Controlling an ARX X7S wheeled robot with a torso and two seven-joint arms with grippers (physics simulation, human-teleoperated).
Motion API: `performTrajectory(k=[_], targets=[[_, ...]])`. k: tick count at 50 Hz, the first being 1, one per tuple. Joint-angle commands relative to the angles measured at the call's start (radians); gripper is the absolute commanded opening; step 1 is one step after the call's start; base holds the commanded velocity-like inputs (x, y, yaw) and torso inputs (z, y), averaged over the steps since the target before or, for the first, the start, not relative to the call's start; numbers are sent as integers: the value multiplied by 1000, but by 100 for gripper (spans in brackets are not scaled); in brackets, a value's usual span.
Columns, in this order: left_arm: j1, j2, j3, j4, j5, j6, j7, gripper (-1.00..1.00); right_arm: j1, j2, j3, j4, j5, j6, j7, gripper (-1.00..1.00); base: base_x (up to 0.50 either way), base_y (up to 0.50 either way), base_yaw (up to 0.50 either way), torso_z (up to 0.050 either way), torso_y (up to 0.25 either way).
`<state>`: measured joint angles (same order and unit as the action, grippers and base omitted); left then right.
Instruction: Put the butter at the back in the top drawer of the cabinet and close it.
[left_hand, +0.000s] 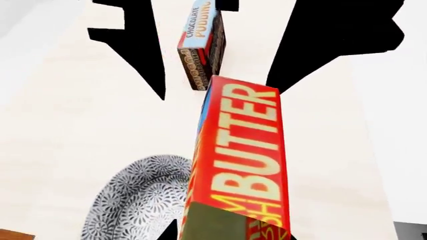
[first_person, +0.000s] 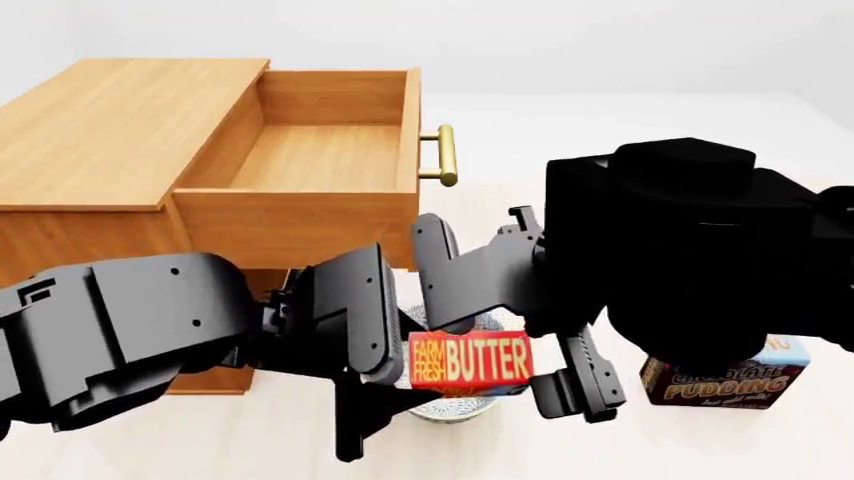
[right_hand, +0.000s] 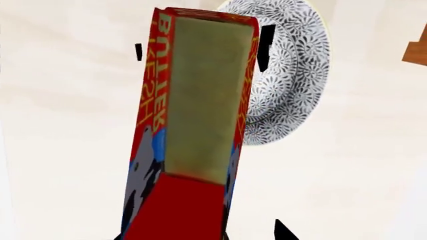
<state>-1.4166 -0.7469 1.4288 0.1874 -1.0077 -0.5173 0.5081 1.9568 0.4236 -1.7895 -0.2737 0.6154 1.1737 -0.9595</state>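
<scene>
The butter (first_person: 470, 362) hangs in the air, lying level above the speckled bowl, between my two grippers. My left gripper (first_person: 380, 385) is shut on its left end; in the left wrist view the butter (left_hand: 243, 160) runs out from between the jaws of the left gripper (left_hand: 230, 236). My right gripper (first_person: 567, 375) sits around its right end. In the right wrist view the butter (right_hand: 193, 130) fills the right gripper (right_hand: 200, 236), with one fingertip (right_hand: 283, 231) standing apart from it. The cabinet (first_person: 107, 130) stands at the back left with its top drawer (first_person: 314, 155) pulled open and empty.
The speckled bowl (first_person: 461, 408) sits on the pale table under the butter and shows in both wrist views (left_hand: 143, 200) (right_hand: 287, 75). The chocolate pudding box (first_person: 727, 382) stands at the right (left_hand: 200, 45). The drawer's brass handle (first_person: 445, 155) juts to the right.
</scene>
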Motion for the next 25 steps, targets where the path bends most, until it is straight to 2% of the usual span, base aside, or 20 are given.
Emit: performTrajectory(k=[1, 12, 18, 21, 25], targets=[[-7, -18, -36, -4, -41, 7, -5, -100, -9, 7, -7, 33, -20, 1, 8, 100, 0, 0, 0, 10, 0], [-1, -56, -55, -38, -56, 18, -7, -100, -21, 34, -18, 58, -21, -1, 7, 100, 0, 0, 0, 0, 1], [-3, -111, -64, -3, -72, 6, -30, -100, -35, 63, -6, 90, -21, -3, 23, 100, 0, 0, 0, 0, 2], [-13, -142, -73, 15, -94, -7, -39, -100, -60, 81, 24, 117, -24, 10, 73, 100, 0, 0, 0, 0, 0], [-23, -188, -91, 58, -128, -27, -82, -100, -152, 102, 136, 192, -14, 40, 215, 100, 0, 0, 0, 2, 0]])
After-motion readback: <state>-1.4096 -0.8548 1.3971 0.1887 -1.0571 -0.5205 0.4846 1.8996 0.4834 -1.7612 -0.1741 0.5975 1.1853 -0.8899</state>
